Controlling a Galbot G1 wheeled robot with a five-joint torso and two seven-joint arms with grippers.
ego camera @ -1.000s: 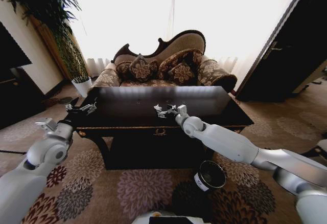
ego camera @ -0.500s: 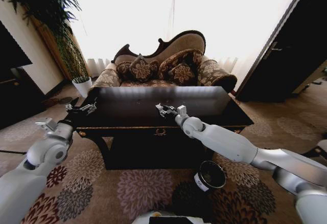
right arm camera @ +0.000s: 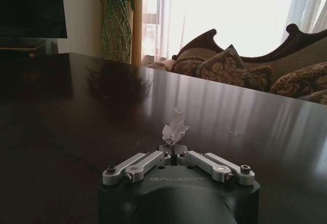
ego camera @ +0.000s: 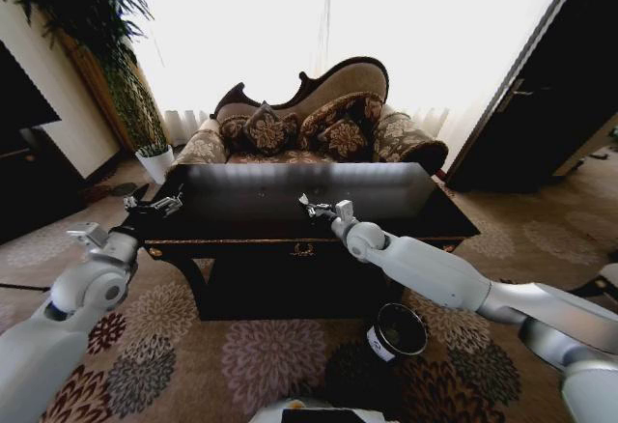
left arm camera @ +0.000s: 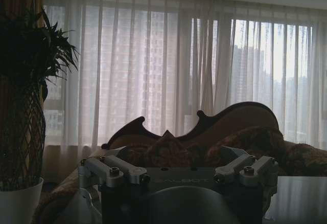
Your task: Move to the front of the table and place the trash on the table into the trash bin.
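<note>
My head camera looks forward and down over the dark counter (ego camera: 290,196) toward the sofa (ego camera: 319,119). My right wrist camera sits low, close over the counter top, facing that sofa. My left wrist camera faces the sofa and curtains (left arm camera: 168,65) too.

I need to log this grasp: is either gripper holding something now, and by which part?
The right gripper pinches a crumpled white paper wad by its lower end, above the table. The left gripper holds nothing.
</note>
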